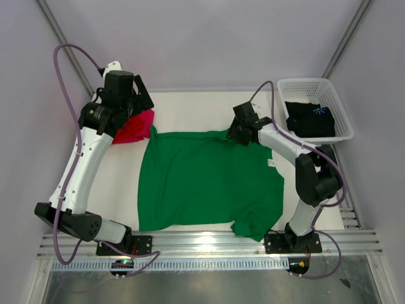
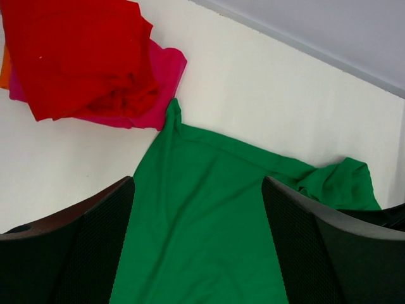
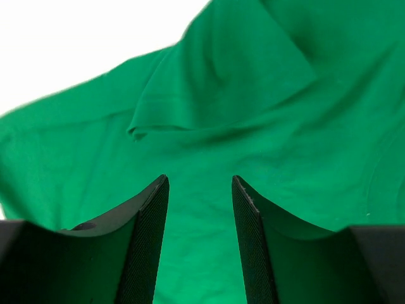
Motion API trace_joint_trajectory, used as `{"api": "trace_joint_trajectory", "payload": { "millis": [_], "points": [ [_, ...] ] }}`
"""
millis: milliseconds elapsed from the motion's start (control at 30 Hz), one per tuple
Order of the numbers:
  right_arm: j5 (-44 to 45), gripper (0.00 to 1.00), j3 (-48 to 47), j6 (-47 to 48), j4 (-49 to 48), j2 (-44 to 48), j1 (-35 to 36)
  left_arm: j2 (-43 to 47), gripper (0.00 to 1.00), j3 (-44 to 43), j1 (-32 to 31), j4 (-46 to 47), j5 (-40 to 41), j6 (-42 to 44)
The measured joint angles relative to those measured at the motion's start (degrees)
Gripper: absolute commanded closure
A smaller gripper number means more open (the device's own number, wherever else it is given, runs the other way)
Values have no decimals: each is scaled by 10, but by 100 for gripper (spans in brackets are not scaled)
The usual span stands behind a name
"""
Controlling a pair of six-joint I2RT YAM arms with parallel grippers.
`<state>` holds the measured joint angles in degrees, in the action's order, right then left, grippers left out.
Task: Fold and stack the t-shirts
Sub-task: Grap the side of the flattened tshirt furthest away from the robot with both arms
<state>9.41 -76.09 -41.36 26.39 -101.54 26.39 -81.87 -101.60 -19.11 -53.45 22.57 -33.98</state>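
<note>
Tee (image 1: 202,180), green, flat, sleeve rumpled; L fingers (image 2: 95,253) wide, R fingers (image 3: 145,247) narrower, empty

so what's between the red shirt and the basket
Mostly bare table, then the right hand at the green shirt's far edge, seen in the top view.

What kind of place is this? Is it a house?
Probably a robot lab, not a house: a left arm and a right arm bolted to a metal rail, a white table, a green t-shirt spread out.
</note>
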Motion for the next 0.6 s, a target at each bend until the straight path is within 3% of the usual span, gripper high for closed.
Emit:
{"api": "trace_joint_trajectory", "payload": {
  "millis": [267, 600],
  "points": [
    [-21, 51, 36, -123, -31, -7, -19, 0, 16, 2, 0, 0, 9, 19],
    [-55, 51, 19, -176, -82, -89, -34, 0, 16, 11, 0, 0, 9, 32]
  ]
}}
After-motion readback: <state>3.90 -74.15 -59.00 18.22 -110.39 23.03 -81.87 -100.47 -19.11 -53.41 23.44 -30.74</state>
